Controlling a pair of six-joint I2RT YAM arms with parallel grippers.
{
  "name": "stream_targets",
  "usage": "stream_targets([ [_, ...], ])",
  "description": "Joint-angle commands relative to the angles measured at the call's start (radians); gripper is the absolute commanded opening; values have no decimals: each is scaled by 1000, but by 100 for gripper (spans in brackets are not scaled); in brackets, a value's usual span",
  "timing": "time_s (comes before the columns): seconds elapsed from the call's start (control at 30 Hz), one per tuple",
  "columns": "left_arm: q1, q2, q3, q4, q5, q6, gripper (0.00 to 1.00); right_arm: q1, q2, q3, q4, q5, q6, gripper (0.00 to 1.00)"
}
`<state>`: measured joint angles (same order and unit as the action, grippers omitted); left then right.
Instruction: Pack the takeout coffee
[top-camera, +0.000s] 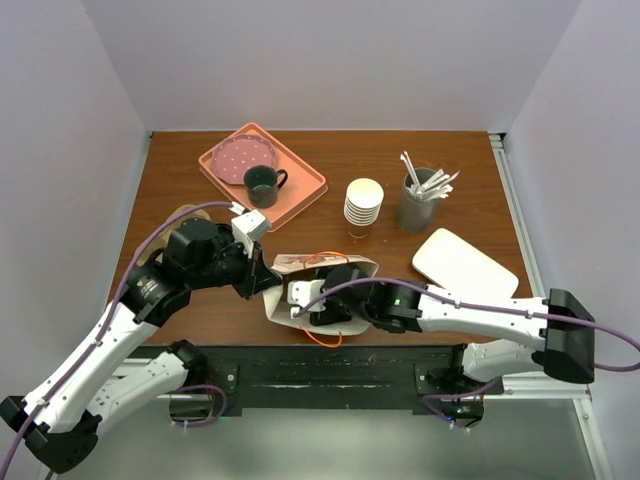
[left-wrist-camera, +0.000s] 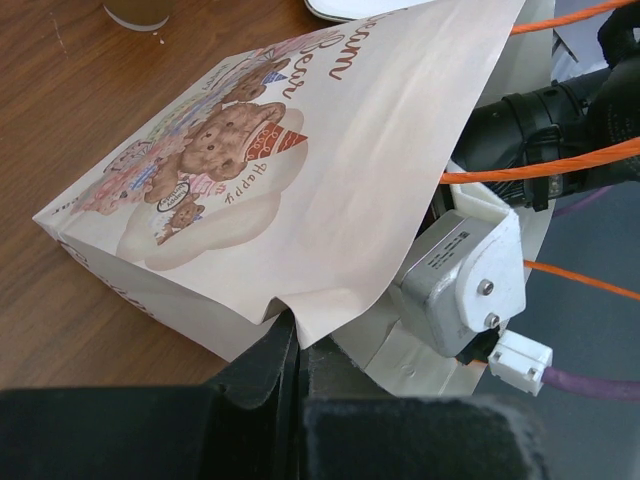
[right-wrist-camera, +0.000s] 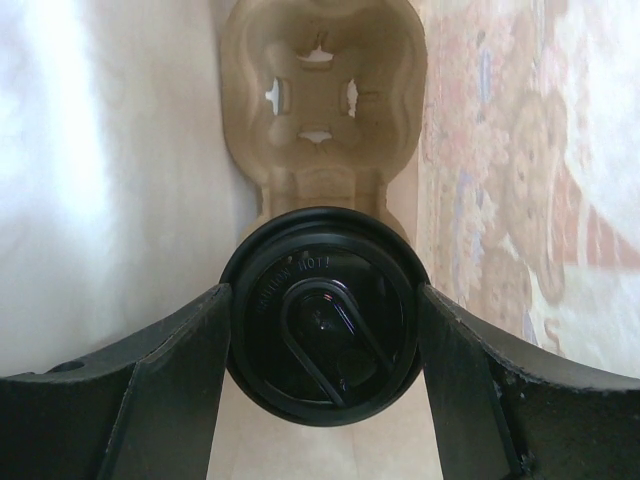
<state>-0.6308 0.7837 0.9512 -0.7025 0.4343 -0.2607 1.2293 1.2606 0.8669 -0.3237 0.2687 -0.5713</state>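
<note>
A paper bag (top-camera: 352, 322) printed with teddy bears (left-wrist-camera: 300, 170) stands upright on the wooden table near the front edge. My left gripper (left-wrist-camera: 292, 335) is shut on the rim of the bag's mouth and holds it up. My right gripper (right-wrist-camera: 322, 292) reaches inside the bag, its two fingers (right-wrist-camera: 170, 380) pressed on either side of the black sip lid (right-wrist-camera: 325, 315) of the takeout coffee. The lid hides the cup's brown body. Deeper in the bag sits a moulded pulp cup carrier (right-wrist-camera: 320, 90). From above, the right gripper (top-camera: 312, 300) shows in the bag's mouth.
At the back left a salmon tray (top-camera: 305, 195) carries a pink plate (top-camera: 240, 158) and a dark green mug (top-camera: 262, 185). Stacked white cups (top-camera: 364, 205), a grey pot of stirrers (top-camera: 420, 200) and a white plate (top-camera: 465, 265) stand right. Orange bag handles (top-camera: 325, 338) lie loose.
</note>
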Motion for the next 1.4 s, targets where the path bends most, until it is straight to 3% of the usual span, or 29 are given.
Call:
stream_targets([
  [0.0,-1,3,32,32,49,1,0,1,66,14,51,-39,-4,34],
  [0.23,-4,5,32,21,55,1,0,-17,137,18,127,110,-7,33],
  [1.37,-6,42,35,12,9,11,0,-71,-61,-85,120,70,11,31],
])
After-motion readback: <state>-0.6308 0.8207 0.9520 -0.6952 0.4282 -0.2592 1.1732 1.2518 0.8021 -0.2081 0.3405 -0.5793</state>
